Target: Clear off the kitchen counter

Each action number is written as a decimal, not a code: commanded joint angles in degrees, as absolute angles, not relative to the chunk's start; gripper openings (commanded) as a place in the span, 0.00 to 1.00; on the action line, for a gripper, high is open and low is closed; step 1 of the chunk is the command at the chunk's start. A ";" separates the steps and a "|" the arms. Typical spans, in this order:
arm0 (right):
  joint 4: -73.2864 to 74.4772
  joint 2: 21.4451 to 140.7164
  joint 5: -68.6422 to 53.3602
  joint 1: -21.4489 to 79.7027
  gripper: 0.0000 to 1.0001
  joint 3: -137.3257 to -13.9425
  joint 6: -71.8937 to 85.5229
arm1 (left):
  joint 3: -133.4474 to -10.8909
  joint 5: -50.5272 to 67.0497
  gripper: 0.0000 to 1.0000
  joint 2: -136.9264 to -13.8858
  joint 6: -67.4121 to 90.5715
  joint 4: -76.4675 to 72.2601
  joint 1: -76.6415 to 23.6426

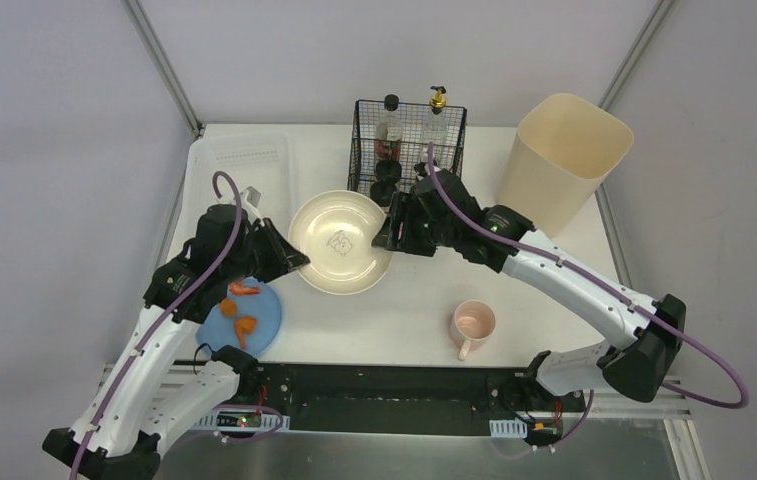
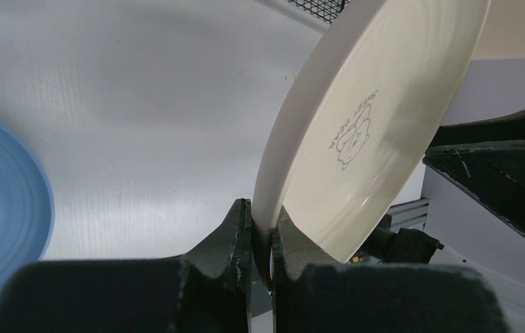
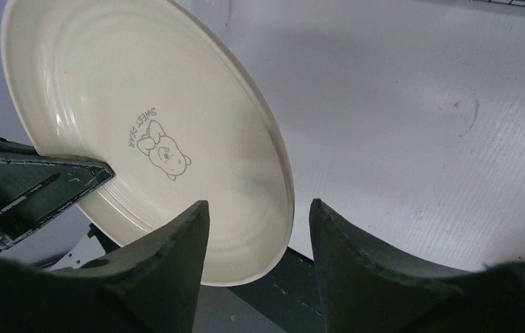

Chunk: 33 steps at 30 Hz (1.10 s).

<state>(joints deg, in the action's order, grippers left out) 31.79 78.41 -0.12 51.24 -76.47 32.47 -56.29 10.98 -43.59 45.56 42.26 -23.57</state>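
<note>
Both arms meet over the middle of the counter [image 1: 404, 310], and the cream plate [image 1: 342, 242] hangs between them! The left pincer [image 1: 289, 258] is clamped tight on the plate's left rim, its two fingers pinching the thin edge with no gap showing. The right pincer [image 1: 386, 232] stands at a middling width, one finger on each side of the opposite rim, and from its wrist view neither finger seems to press on the plate. So the plate's weight looks to rest on that one left-hand pinch (a slim hold on a wide, smooth dish), and the plate appears raised off the white counter rather than lying on it. Here is the danger: a grip that far out on the edge gives the plate plenty of leverage to sag or twist out, especially if the left arm swings quickly. The right fingers straddle the rim, so a crooked retreat could clip the plate and knock it loose. Just near and left of it sits the blue plate [image 1: 266, 310] with orange scraps [image 1: 244, 290], not right under the cream one. The pink mug [image 1: 474, 325] waits near right, well apart, and the wire basket [image 1: 409, 145], beige bin [image 1: 564, 160] and translucent tray [image 1: 239, 165] line the far side.
</note>
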 commanded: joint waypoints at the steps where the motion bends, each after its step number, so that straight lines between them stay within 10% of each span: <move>1: 31.41 74.65 3.53 51.49 0.59 -76.61 32.47 | -57.30 8.04 0.00 -44.34 44.93 39.34 -23.77; 33: 35.95 55.86 9.98 51.50 0.66 -57.04 33.83 | -57.76 19.89 0.00 -66.34 61.45 8.33 13.43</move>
